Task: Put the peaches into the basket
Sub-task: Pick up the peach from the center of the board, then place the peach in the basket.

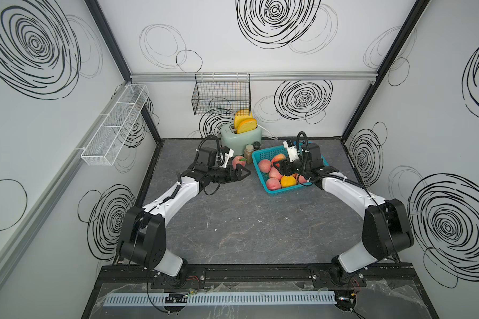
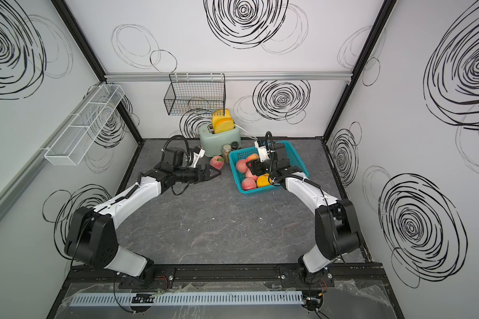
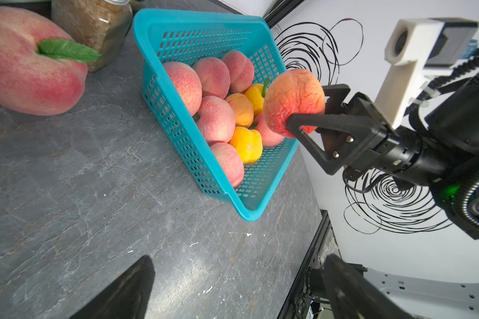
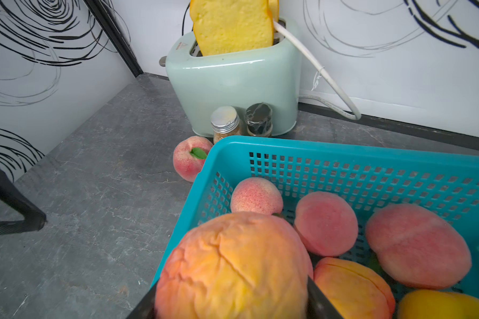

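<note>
Well off the left side of the teal-blue rectangular plastic basket with lattice walls (image 1: pixel 261 176), we see the left gripper (image 1: pixel 240 176) low over the grey marbled tabletop (image 1: pixel 246 226). Its black jaws are spread wide with nothing between them.

Just past it, near the basket's far left corner and apart from it, a pink-red round toy peach with a green leaf (image 1: pixel 238 163) sits on the tabletop. A glass spice jar with a silver lid (image 1: pixel 249 152) stands just beside that peach, off the same corner of the basket.

Inside the basket we count about nine peaches (image 3: pixel 216 118), mostly pink-red and three of them yellow-orange, gathered along its left side.

Over the basket, the right gripper (image 3: pixel 309 106) is clamped on a wrinkled orange-red peach (image 3: pixel 291 91), holding it above the heap. In both top views that arm hides the right part of the basket's floor, so we cannot tell what lies there.
</note>
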